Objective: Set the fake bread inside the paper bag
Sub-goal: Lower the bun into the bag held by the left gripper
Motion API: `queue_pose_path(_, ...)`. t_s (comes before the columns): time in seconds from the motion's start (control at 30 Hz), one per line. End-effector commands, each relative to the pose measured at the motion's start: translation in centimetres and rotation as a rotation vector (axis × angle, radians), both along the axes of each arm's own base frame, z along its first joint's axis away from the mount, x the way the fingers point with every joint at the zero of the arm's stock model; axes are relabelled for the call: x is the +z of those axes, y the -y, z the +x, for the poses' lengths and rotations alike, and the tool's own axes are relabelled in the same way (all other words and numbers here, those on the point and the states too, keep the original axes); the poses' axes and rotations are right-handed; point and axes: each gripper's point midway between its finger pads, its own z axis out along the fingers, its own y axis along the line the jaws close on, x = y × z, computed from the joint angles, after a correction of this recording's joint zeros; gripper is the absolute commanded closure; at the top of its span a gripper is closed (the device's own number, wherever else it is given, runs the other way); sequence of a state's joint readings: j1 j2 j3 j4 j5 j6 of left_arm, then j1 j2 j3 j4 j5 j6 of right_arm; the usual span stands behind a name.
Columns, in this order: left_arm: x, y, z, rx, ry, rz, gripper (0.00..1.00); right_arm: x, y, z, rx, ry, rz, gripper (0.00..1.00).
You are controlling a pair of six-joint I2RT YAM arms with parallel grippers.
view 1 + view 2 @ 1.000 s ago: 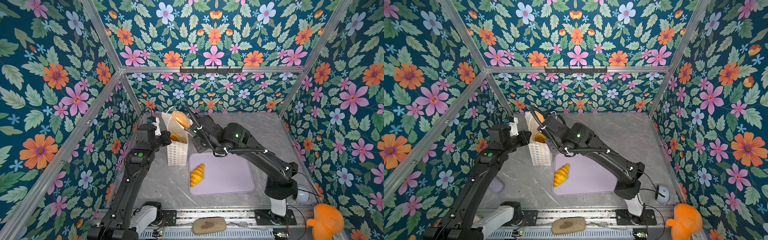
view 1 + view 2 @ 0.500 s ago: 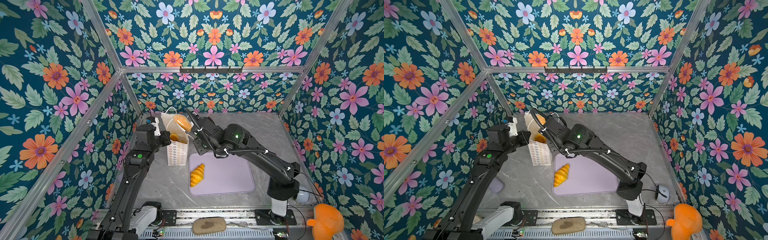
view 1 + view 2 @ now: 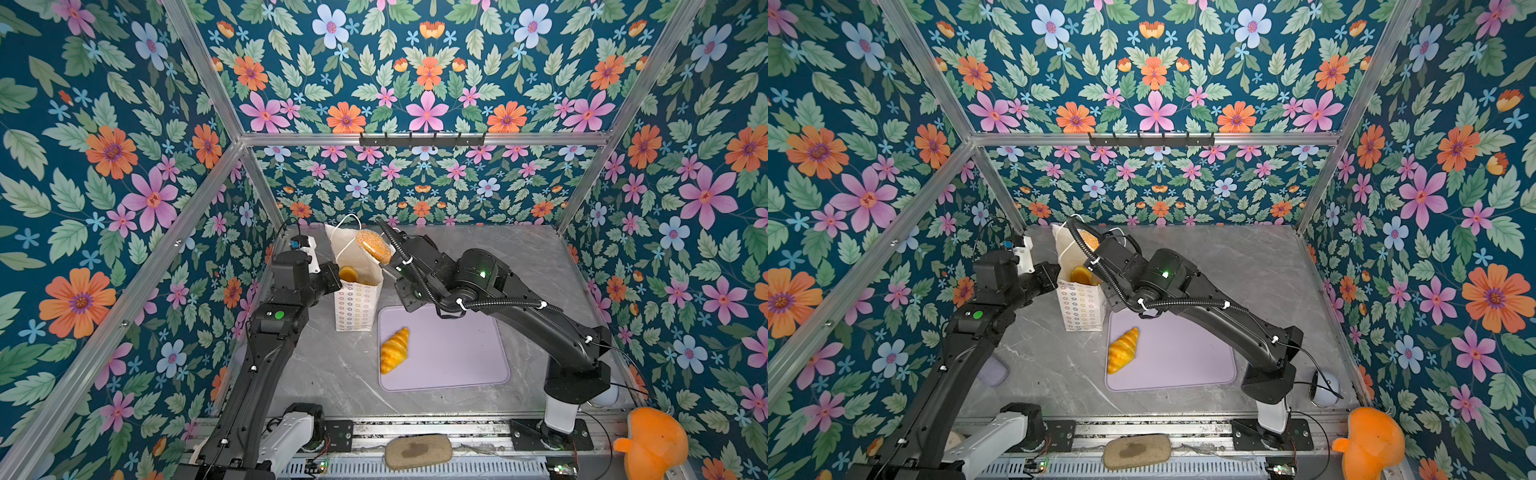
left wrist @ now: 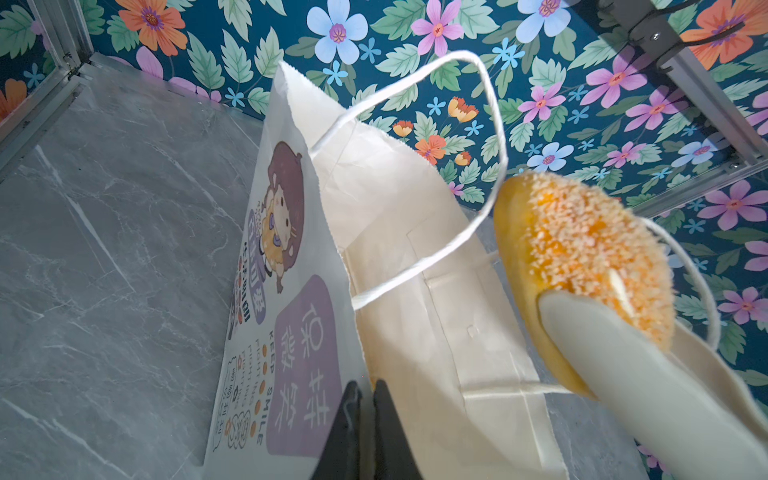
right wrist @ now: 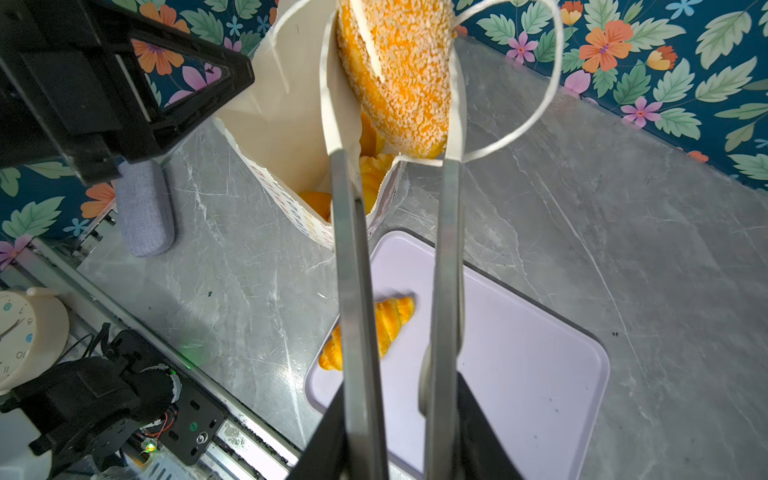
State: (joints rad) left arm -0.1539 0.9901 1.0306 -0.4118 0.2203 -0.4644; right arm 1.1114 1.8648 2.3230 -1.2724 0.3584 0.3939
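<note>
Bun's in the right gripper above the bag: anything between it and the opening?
Nothing solid. The speckled bun hangs over the open mouth of the paper bag; the left gripper pinches its rim. One cord handle loops across the mouth beside the bun and could snag. The bread already inside lies low.

Our left arm (image 3: 266,357) and right arm (image 3: 536,324) are black with green lights (image 3: 279,315) and white base links (image 3: 289,434); the right end effector (image 5: 392,54) has silvery fingers (image 5: 446,249).

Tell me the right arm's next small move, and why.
Probably ease the right gripper a little toward the left gripper before lowering: its speckled bun hangs over the paper bag's rim and cord handle, not squarely over the mouth, which the left fingers pinch open.
</note>
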Motion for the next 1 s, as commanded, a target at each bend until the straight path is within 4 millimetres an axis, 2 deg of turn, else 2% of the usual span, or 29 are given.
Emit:
queue_pose_path(0.0,0.8,-0.5,0.1,0.033,0.026,-0.006,0.91,0.1,0.5,-0.1,-0.024,-0.006,0.005,0.82)
queue_pose_path(0.23,0.7,-0.5,-0.1,0.035,0.017,-0.015,0.89,0.2,1.1,-0.4,-0.031,-0.008,0.011,0.82)
queue_pose_path(0.27,0.7,-0.4,0.0,0.028,0.016,-0.015,0.86,0.3,0.9,-0.5,-0.025,-0.011,0.022,0.82)
queue_pose_path(0.37,1.2,0.3,-0.1,-0.036,0.029,0.021,0.65,0.9,0.4,-0.7,-0.001,-0.012,0.058,0.82)
queue_pose_path(0.47,1.3,0.2,0.3,-0.063,0.017,0.096,0.55,1.6,-0.1,-0.8,0.016,-0.008,0.087,0.82)
queue_pose_path(0.7,1.8,-2.0,1.4,0.003,-0.002,0.264,0.48,2.1,-0.4,-0.5,0.023,0.012,0.093,0.82)
queue_pose_path(0.83,1.3,-1.9,1.9,-0.031,-0.006,0.317,0.41,2.4,-0.5,-0.3,0.025,0.023,0.095,0.82)
queue_pose_path(0.97,-0.1,-0.6,2.7,-0.109,-0.033,0.315,0.41,2.6,-0.6,-0.3,0.027,0.029,0.099,0.82)
